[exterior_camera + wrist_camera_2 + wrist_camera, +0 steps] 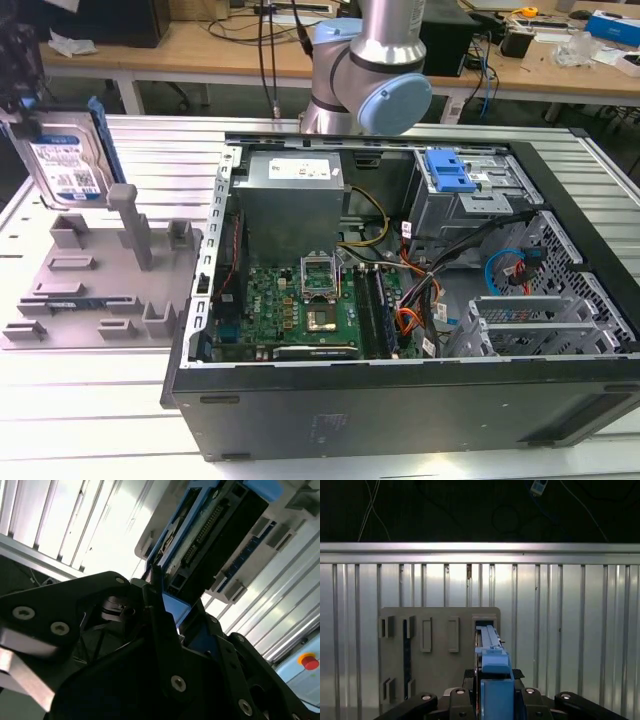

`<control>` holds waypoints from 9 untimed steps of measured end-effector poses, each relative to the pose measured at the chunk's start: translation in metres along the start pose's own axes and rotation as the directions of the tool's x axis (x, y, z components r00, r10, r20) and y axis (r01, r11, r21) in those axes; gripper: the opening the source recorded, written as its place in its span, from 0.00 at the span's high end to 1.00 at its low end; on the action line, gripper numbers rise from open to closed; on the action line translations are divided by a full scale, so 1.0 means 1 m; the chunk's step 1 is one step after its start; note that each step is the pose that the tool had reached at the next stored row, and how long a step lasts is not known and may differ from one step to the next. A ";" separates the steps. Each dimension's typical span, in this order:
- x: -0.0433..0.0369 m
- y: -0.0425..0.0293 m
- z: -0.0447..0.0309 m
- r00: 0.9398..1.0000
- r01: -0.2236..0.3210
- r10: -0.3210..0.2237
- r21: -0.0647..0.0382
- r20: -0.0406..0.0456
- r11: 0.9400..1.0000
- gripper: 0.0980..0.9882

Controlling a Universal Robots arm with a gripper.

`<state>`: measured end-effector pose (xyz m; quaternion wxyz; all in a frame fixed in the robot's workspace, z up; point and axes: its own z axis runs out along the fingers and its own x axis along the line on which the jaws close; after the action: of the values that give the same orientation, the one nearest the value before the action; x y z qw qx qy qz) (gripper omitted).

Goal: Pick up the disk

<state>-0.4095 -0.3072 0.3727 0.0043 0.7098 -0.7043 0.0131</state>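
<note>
I am holding the disk (62, 165) up in the air at the exterior view's left, above the grey fixture (95, 285) with its upright posts, and well apart from the open computer case (400, 300). It is hanging on edge, label facing the camera, blue rails running down its sides — I judge it is clear of the fixture, with nothing under it touching.

In the first wrist view I am looking straight down the narrow edge of the disk (492, 665), and the gripper (495, 700) is clamping it from both sides, the dark fingers (465, 676) pressing on the flat faces. That is why it is staying upright: the grip is across the thin dimension, so the drive hangs like a blade beneath the wrist, pointing at the slot of the fixture (440, 650) below.

The second wrist view is showing the same hold from the side — the disk (220, 525) with its connector edge outward, blue rail pinched in the gripper (170, 615).

The table (100, 420) of ribbed aluminium is lying beneath everything, and the arm (375, 70) is reaching from behind the case.
</note>
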 end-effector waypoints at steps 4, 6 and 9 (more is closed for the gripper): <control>0.0005 -0.0002 -0.0210 1.000 0.000 0.000 0.000 0.000 1.000 0.70; 0.0008 -0.0004 -0.0319 1.000 0.000 0.000 0.000 0.000 1.000 0.70; 0.0012 -0.0006 -0.0475 1.000 0.000 0.000 0.000 0.000 1.000 0.70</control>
<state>-0.4095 -0.3072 0.4203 0.0043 0.7098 -0.7043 0.0130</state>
